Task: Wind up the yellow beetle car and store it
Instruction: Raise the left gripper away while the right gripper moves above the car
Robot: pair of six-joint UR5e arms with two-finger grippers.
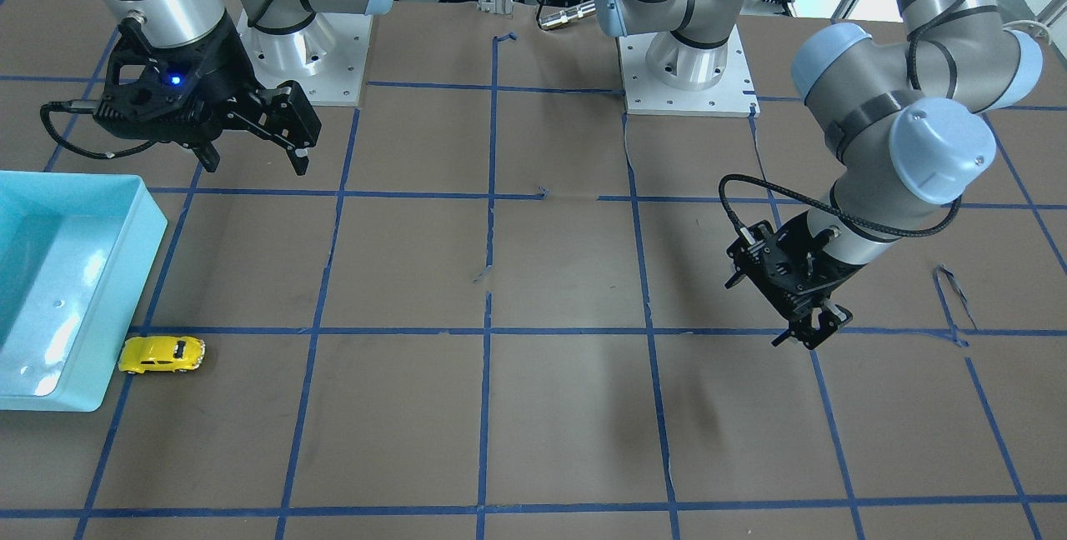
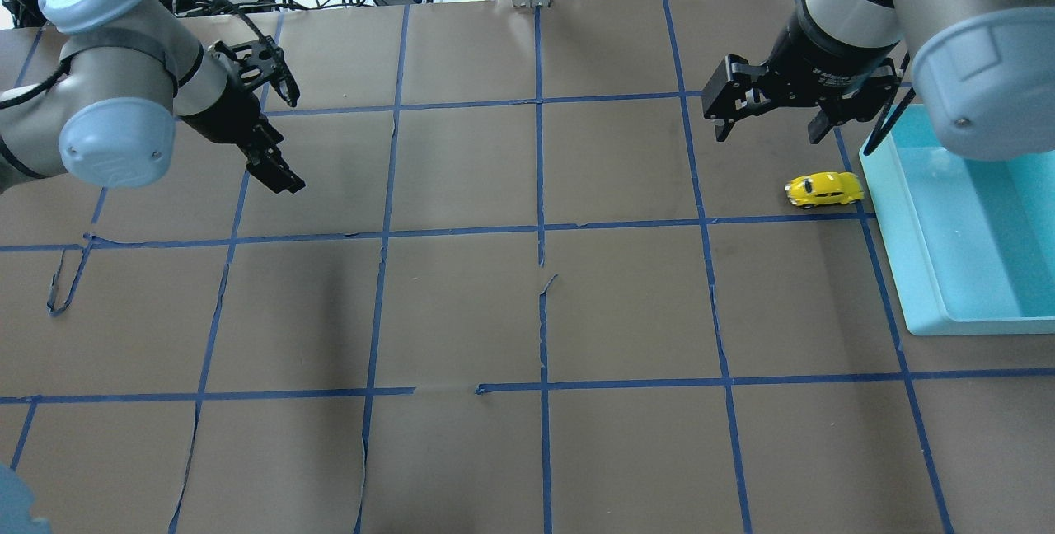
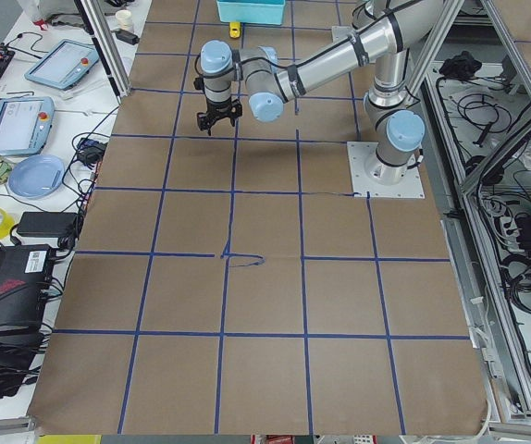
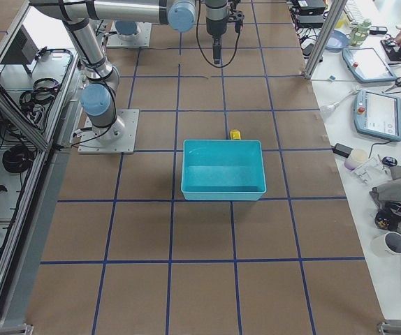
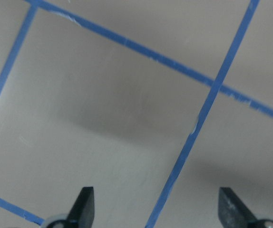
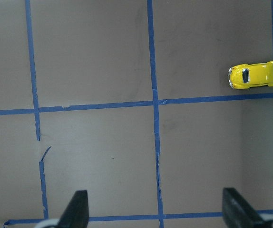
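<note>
The yellow beetle car (image 2: 824,189) stands on the brown table beside the left wall of the teal bin (image 2: 886,221). It also shows in the front view (image 1: 162,354), the right side view (image 4: 235,134) and the right wrist view (image 6: 258,75). My right gripper (image 2: 766,124) hangs open and empty above the table, a little to the near left of the car; the car lies ahead and to the right of its fingertips (image 6: 236,206). My left gripper (image 2: 288,132) is open and empty, far off at the table's left side.
The teal bin (image 1: 137,273) is empty and sits at the table's right end. Blue tape lines (image 2: 540,229) form a grid on the brown paper. Loose torn tape (image 2: 62,287) lies at the left. Cables and clutter lie beyond the far edge.
</note>
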